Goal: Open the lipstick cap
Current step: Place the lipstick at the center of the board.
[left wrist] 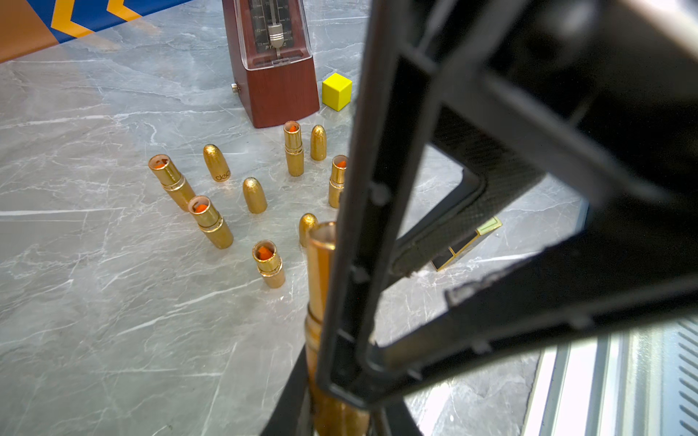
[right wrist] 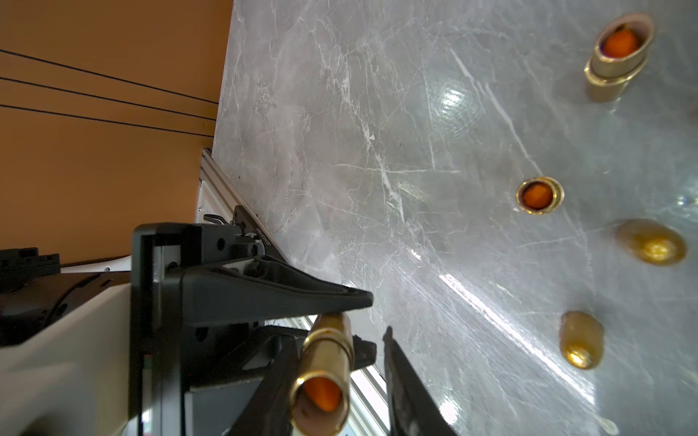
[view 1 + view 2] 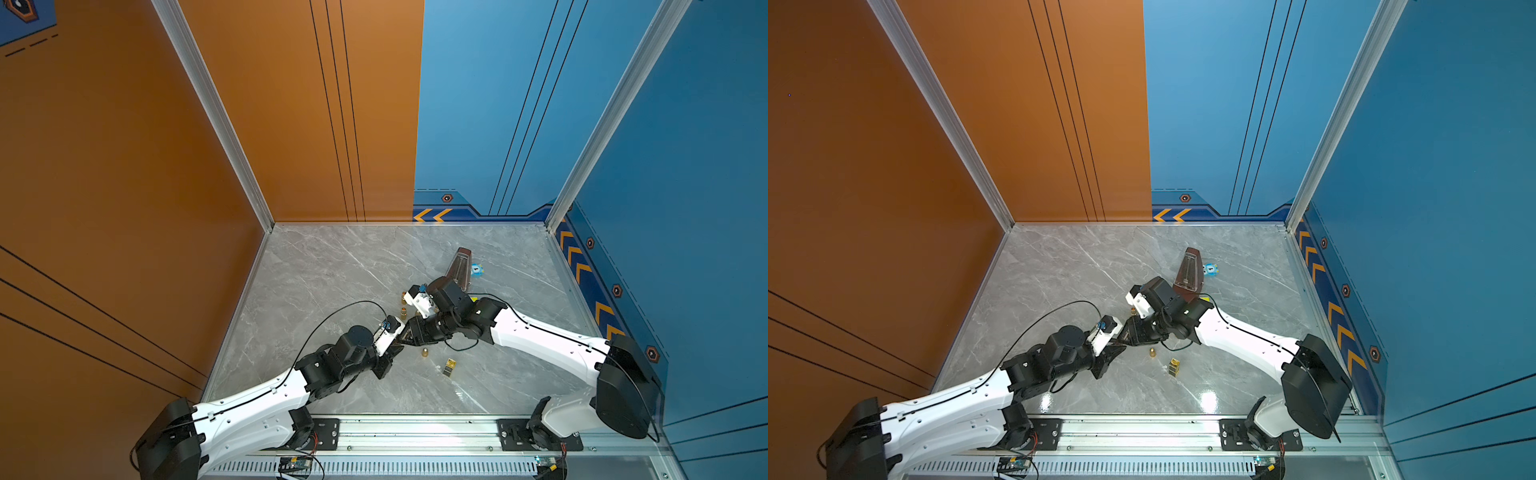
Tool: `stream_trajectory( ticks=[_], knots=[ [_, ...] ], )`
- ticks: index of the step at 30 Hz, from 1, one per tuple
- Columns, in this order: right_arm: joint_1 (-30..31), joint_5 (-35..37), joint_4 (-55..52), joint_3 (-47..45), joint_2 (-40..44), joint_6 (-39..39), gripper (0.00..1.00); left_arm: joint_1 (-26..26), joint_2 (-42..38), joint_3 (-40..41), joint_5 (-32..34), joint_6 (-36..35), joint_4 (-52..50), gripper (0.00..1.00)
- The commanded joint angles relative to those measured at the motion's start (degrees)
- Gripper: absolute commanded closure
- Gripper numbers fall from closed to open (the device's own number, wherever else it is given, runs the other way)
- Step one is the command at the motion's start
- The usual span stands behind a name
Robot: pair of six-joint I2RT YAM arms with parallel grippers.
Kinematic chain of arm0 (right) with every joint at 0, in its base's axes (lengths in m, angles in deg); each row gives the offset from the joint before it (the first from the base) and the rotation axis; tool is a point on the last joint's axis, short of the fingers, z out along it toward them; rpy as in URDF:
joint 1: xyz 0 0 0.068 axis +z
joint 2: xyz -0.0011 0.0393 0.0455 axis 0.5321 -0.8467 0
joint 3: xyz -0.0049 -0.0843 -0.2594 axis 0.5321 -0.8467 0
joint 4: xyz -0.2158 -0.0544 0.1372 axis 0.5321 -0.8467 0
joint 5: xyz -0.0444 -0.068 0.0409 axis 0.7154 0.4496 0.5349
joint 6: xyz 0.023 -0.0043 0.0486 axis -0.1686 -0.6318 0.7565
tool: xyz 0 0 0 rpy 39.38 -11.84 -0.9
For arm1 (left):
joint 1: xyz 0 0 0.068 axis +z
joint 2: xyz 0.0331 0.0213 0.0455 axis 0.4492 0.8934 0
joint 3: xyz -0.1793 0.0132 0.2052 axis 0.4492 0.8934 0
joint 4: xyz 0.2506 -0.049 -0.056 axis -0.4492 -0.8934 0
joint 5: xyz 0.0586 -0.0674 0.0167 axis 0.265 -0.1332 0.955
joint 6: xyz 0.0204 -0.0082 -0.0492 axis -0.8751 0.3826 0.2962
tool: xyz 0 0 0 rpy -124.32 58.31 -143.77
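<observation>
Over marble tabletop [image 3: 332, 270], left arm [image 3: 257, 399] stretches inward, left claw [image 3: 399, 344] clamping lipstick [image 2: 326, 351].

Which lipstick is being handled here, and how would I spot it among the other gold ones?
On the marble tabletop, look just on the robot's side of the wooden metronome. There the left claw clamps one gold lipstick by its base. The other uncapped lipsticks stand on the marble; this one alone is off the surface, orange tip showing.
</observation>
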Motion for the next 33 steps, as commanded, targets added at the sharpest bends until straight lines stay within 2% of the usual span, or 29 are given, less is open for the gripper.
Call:
stream_trajectory(
  ticks=[1,13,20,26,30,33],
  knots=[
    [0.4,-0.7,1.7,0.6,-1.1,0.8,0.64,0.0,0.2,-1.9,-1.2,-1.3,0.6,1.0],
    [1.1,0.4,2.0,0.1,-1.3,0.7,0.8,-0.1,0.7,-2.0,-0.2,-1.1,0.6,1.0],
    [1.1,4.8,-1.3,0.8,0.0,-0.3,0.81,-0.1,0.2,-1.4,0.8,-0.9,0.5,1.0],
    [1.4,13.7,-7.3,2.0,0.9,-2.6,0.81,0.0,-1.2,-0.8,3.1,0.2,-2.4,0.6],
    [2.7,20.3,-10.4,2.6,0.4,-3.9,0.81,0.2,-2.9,-0.9,5.3,1.0,-6.8,0.43],
    [4.4,24.9,-11.5,2.9,-0.8,-4.8,0.81,0.4,-4.7,-0.4,6.8,2.1,-9.3,0.34]
  ],
)
